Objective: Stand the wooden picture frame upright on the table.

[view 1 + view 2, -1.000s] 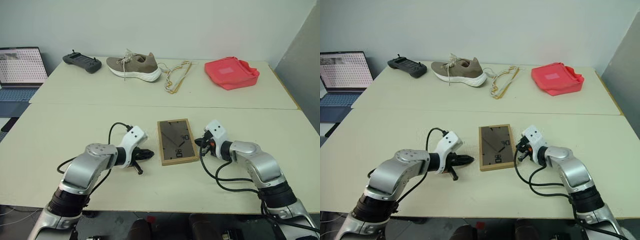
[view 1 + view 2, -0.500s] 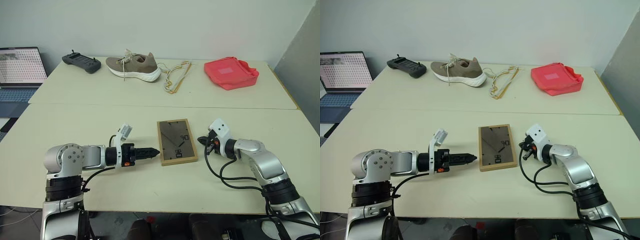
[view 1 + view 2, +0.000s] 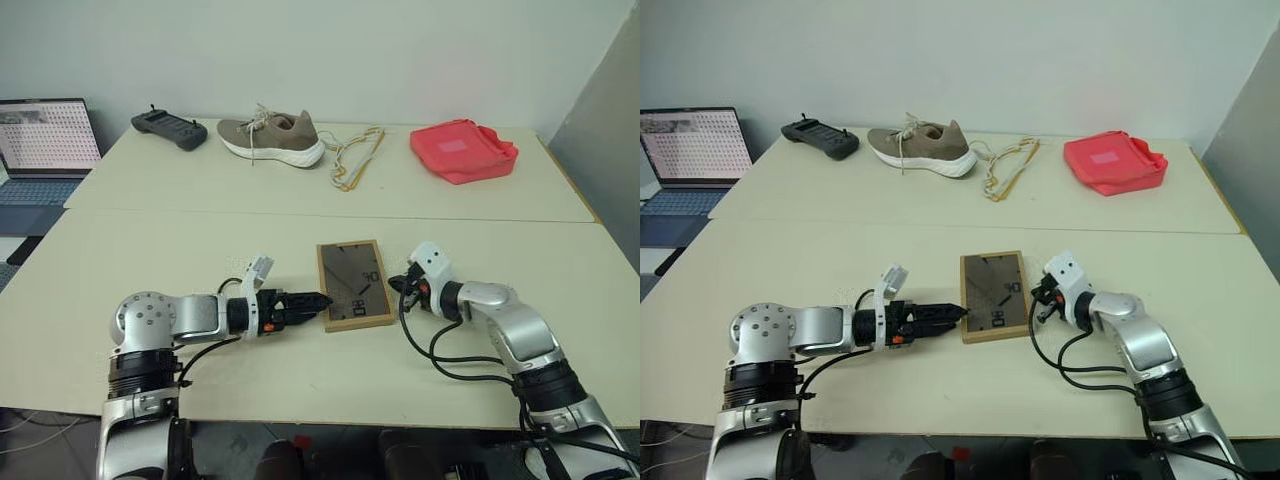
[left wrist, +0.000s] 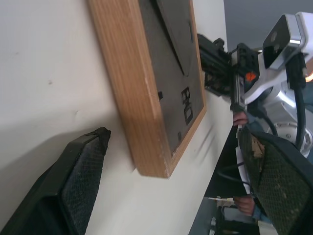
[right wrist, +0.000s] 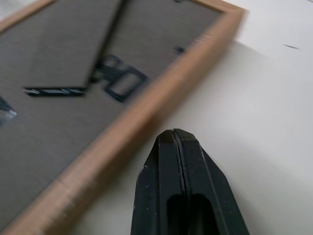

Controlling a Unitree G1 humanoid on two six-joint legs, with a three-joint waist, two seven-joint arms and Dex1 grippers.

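- wooden picture frame (image 3: 354,284) lies flat on the table (image 3: 150,260), back panel up, fold-out stand flush against it; near section, just below the seam, about mid-width.
- left gripper (image 3: 318,299) comes in low and level from the frame's left side, tips at the lower left edge. Jaws spread wide: in the left wrist view one finger (image 4: 80,176) sits on the tabletop beside the wood border, the other is up above the frame's corner. Nothing held.
- right gripper (image 3: 397,283) is just beside the frame's right edge, tips close to the border; contact unclear. Jaws pressed together, empty; right wrist view shows fingers (image 5: 186,181) closed tip to tip.
- far section: controller (image 3: 169,127), shoe (image 3: 271,137), cord (image 3: 355,157), red bag (image 3: 462,149). Laptop (image 3: 45,140) off to the left.
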